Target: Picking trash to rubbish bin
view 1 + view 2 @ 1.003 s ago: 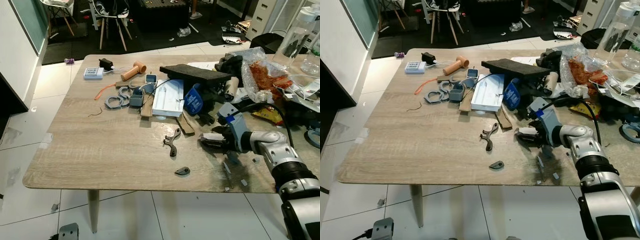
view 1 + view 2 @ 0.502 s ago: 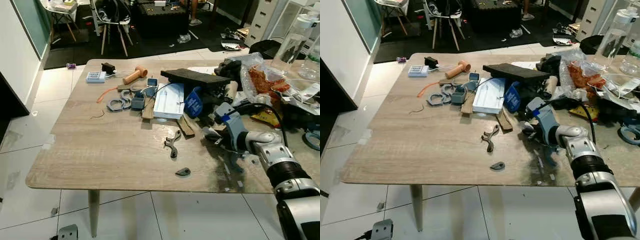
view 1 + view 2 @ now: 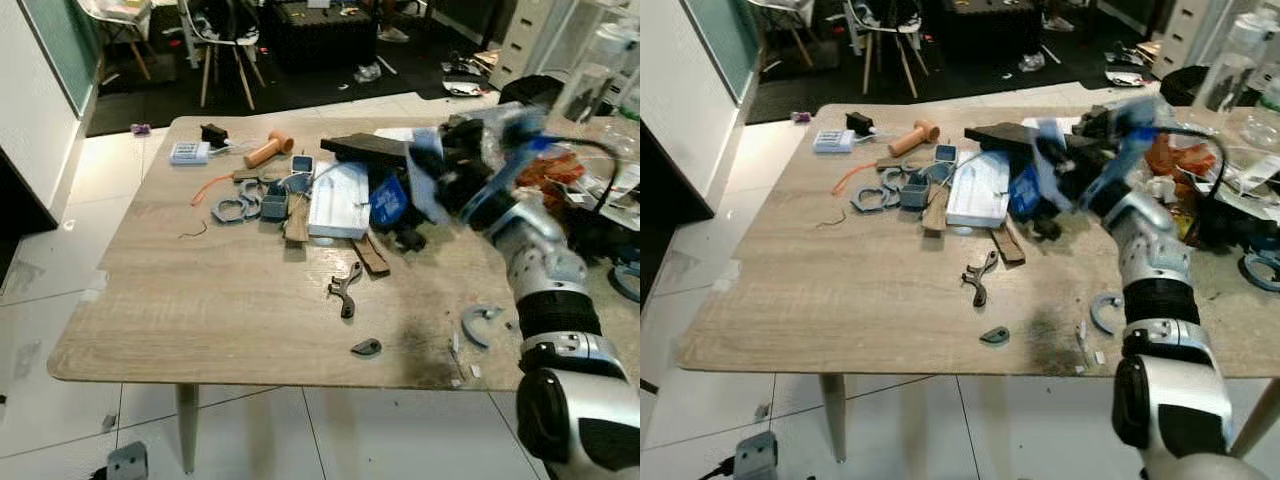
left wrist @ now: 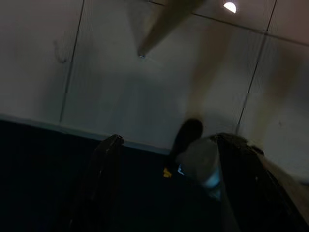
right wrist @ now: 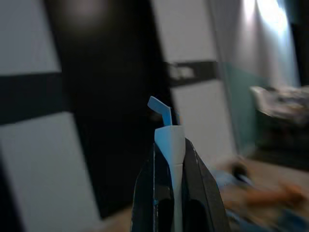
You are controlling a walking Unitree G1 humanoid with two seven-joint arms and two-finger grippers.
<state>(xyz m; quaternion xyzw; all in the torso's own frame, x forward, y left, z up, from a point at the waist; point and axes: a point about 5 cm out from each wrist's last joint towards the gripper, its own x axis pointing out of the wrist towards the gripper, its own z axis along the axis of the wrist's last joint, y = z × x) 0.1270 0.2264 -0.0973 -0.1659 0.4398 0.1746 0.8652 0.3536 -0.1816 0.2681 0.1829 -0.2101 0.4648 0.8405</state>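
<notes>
1. We see our right gripper (image 3: 428, 180) lifted above the wooden table (image 3: 200, 290), up over the clutter at the far right side, its outline smeared by motion blur.
2. In the right wrist view our two black fingers (image 5: 145, 193) stand pressed close together on a thin pale blue-white scrap (image 5: 170, 140), which sticks out past the fingertips with a small bent tab at its end.
3. In the head views the same scrap shows as a pale blur at the front of the raised gripper, clear of the table top.
4. Our left gripper (image 4: 164, 159) hangs idle over the tiled floor (image 4: 120, 72); its fingers stand spread apart, and we cannot tell whether the small blurred lump near one finger is anything it carries.
5. On the table's near edge lies a small grey curved piece (image 3: 365, 346), and just beyond it a dark bracket-shaped part (image 3: 345, 290).
6. To the right of these, near the edge, lie a grey ring-shaped piece (image 3: 480, 325) and a few tiny white bits (image 3: 462, 370).
7. Further back rest a white tray (image 3: 338, 200), a blue packet (image 3: 388, 202), a black slab (image 3: 365, 148), some grey rings (image 3: 238, 207) and a wooden mallet (image 3: 268, 150).
8. At the far right a crinkled clear bag with reddish contents (image 3: 1165, 160) lies among more clutter.
9. We can make out no rubbish bin.
</notes>
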